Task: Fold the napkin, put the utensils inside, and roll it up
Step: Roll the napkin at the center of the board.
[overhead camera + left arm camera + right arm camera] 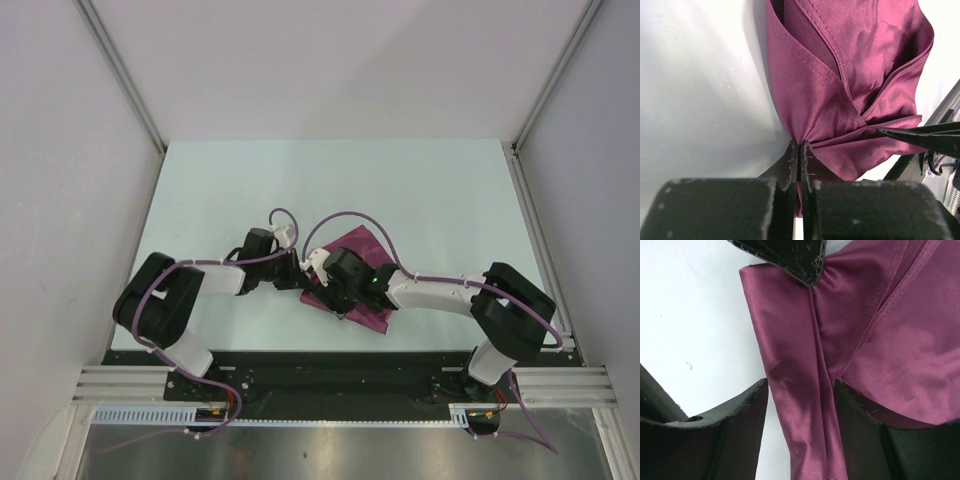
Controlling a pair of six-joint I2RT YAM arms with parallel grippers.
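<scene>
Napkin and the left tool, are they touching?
Touching. The left wrist view shows the left tool shut tight on a bunched edge of the napkin.

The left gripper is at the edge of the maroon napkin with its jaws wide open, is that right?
Not quite. The left gripper is at the edge of the maroon napkin, but its jaws are shut, pinching the cloth between them. The left wrist view shows this.
</scene>
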